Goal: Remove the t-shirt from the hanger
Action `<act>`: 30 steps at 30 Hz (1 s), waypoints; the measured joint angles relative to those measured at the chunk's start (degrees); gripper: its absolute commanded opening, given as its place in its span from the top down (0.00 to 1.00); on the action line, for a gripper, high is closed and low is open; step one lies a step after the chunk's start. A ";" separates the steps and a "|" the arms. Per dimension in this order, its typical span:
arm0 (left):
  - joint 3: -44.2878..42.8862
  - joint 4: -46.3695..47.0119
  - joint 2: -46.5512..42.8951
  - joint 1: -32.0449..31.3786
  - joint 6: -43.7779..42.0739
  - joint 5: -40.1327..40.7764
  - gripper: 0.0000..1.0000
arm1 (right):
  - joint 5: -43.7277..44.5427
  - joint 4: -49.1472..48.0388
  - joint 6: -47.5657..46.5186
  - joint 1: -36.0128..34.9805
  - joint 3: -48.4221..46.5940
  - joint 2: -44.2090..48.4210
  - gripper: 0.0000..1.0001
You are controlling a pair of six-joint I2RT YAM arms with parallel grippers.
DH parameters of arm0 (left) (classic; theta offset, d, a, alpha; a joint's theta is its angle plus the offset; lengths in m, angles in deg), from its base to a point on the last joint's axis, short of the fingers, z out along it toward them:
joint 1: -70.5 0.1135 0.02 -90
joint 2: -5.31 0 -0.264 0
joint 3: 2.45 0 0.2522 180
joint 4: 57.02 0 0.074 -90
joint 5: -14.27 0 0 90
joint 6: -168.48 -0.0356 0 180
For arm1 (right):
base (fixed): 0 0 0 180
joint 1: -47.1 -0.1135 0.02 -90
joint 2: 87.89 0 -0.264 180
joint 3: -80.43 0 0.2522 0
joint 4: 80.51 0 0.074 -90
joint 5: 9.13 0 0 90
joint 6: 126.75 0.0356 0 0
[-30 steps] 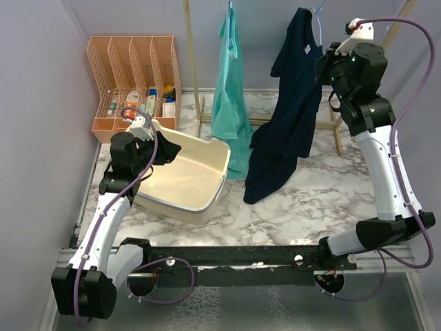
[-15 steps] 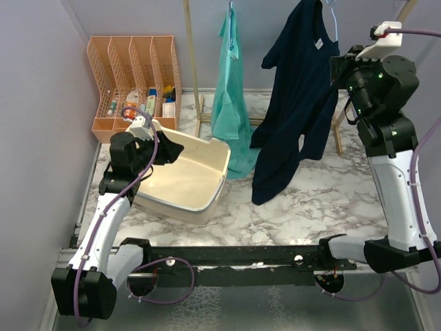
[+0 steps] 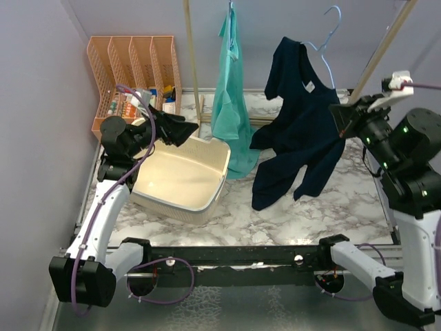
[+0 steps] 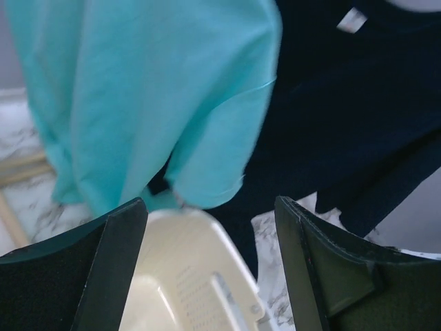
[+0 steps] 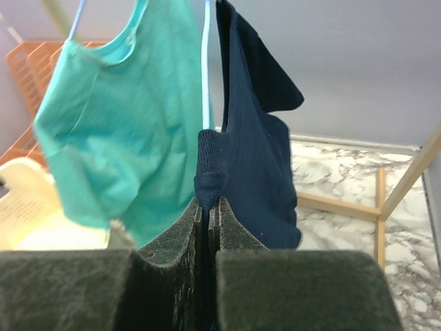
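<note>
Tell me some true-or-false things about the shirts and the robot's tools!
1. The right tool is shut on the navy t-shirt. True.
2. The left tool is holding the teal shirt. False: it is open and empty, by the cream basket.
3. The navy t-shirt lies in the basket. False: it hangs in the air on the blue hanger.
4. An orange organizer stands at the back left of the table. True.
</note>
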 measured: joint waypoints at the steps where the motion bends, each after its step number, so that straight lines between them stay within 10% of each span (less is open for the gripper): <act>1: -1.05 2.56 0.20 -0.33 1.09 -1.09 0.19 | -1.51 1.14 0.17 0.00 0.96 2.27 0.99; 12: -28.22 24.74 13.20 -12.07 7.32 -20.02 0.10 | -19.87 10.03 0.52 0.00 2.21 13.66 0.99; 30: -47.12 24.35 32.83 -23.89 8.31 -37.62 0.26 | -42.38 12.15 1.38 0.04 9.38 15.06 0.99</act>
